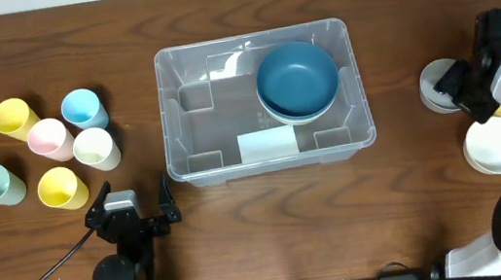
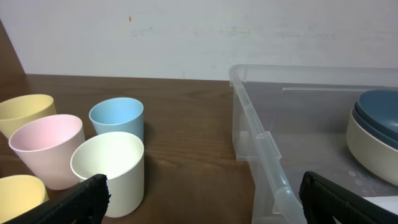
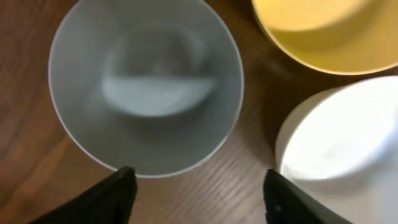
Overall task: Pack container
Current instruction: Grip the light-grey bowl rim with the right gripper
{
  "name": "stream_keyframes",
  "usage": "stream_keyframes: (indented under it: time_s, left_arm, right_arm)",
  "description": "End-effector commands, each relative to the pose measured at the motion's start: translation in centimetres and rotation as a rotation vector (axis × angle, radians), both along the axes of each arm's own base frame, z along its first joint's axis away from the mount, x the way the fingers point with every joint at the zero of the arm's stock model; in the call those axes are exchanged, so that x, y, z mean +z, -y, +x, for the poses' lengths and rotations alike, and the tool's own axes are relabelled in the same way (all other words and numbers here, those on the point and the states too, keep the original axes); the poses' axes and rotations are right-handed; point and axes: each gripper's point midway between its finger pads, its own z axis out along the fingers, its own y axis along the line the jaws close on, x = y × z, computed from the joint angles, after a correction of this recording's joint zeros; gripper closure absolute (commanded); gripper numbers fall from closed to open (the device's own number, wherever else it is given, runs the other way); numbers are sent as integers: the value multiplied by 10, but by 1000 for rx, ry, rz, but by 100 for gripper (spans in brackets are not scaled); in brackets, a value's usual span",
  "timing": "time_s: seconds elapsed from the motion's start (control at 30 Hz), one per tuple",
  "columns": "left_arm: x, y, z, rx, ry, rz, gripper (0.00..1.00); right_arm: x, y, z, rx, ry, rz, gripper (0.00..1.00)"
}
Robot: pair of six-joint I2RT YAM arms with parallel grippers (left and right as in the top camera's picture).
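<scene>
Left gripper (image 1: 131, 198) sits at the near edge of the table (image 1: 407, 206), jaws spread wide, nothing in them. The container (image 1: 228, 119) lies just beyond it at one o'clock, mid-table. Right gripper (image 1: 465, 90) hangs over a grey bowl (image 1: 434, 85), jaws partly apart, gripping nothing. The container is at its nine o'clock, well apart. It's a clear bin: rounded corners, moulded ridges, a pale label (image 1: 266, 145) at the near wall, a blue bowl (image 1: 295, 75) in the far right corner.
</scene>
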Motion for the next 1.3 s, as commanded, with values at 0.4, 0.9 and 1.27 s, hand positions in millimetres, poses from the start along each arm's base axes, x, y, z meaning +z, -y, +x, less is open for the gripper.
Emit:
stream_keyframes:
  time_s: [0.4,0.9,1.27]
  left_arm:
    - [-16,-1,-1,6,-47,16,2]
    - [-16,-1,-1,6,-47,16,2]
    - [-16,-1,-1,6,-47,16,2]
  right_arm:
    - [-28,-2,-8,-15,15,2,56]
    - [-37,0,-8,-21,36,-11,80]
    - [-35,4,-6,-30,45,-32,99]
